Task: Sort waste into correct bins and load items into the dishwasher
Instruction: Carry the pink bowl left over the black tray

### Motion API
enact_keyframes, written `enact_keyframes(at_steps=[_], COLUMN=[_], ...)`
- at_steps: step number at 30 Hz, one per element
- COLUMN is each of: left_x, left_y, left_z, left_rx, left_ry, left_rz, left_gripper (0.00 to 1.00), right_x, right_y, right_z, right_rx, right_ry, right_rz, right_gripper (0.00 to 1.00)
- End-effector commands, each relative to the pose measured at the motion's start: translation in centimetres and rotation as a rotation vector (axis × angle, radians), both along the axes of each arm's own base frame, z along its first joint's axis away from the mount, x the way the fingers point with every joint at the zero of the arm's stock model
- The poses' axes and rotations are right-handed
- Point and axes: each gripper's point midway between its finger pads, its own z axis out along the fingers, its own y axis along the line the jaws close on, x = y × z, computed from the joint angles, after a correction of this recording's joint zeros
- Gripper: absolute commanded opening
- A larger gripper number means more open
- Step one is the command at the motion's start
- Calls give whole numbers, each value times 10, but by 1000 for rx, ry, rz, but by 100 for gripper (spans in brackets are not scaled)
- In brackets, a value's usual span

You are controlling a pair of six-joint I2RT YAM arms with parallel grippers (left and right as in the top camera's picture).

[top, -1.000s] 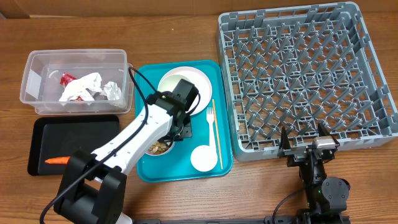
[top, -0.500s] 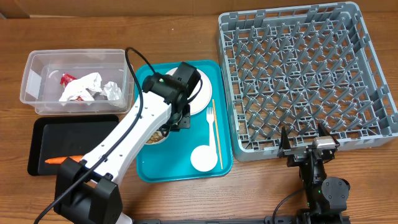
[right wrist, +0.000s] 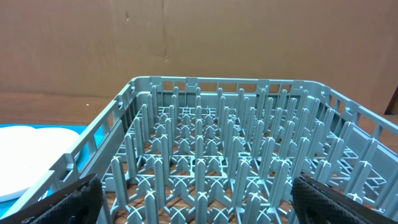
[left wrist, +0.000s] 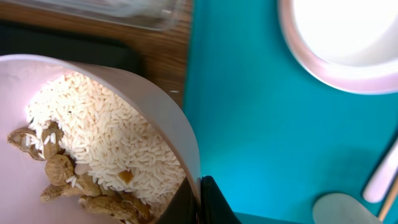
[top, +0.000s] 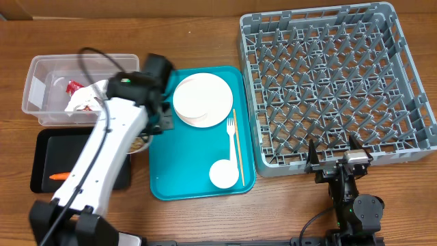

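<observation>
Scrap disposal is being performed: the bowl (left wrist: 163, 112) of rice and nut scraps (left wrist: 93, 149) is being gripped at its rim by the clenched left claw (left wrist: 202, 200), just beside the black tray (top: 48, 147). Tipping there seems required next; the right claw (top: 332, 154) is standing released.

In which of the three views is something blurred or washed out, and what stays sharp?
Overhead view: the left arm is slightly blurred, the rack sharp. Left wrist view: the plate is washed out to flat white, while the rice in the bowl is crisp. Right wrist view: the rack is sharp, the dark jaws at the bottom corners are soft.
</observation>
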Motion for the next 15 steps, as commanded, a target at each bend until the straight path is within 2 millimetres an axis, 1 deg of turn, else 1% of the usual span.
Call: enact_keyframes(at_steps=[1, 3, 7, 11, 15], left_x=[5, 5, 5, 6, 4], left_y=[34, 57, 80, 94, 102], left_z=[24, 26, 25, 21, 20], left_rx=[23, 20, -21, -58, -63], left_ry=[-75, -82, -84, -93, -94], left_rz=[51, 114, 170, 220, 251], left_gripper=[4, 4, 4, 4, 4], right_x=[0, 0, 0, 0, 0], right_y=[-1, -1, -1, -1, -1], right_z=[-2, -2, -2, -2, -2], right_rx=[-1, -1, -1, -1, -1], right_ry=[-5, -5, -5, -5, -5], right_rz=[-2, -2, -2, -2, -2], right_gripper=[100, 100, 100, 100, 100])
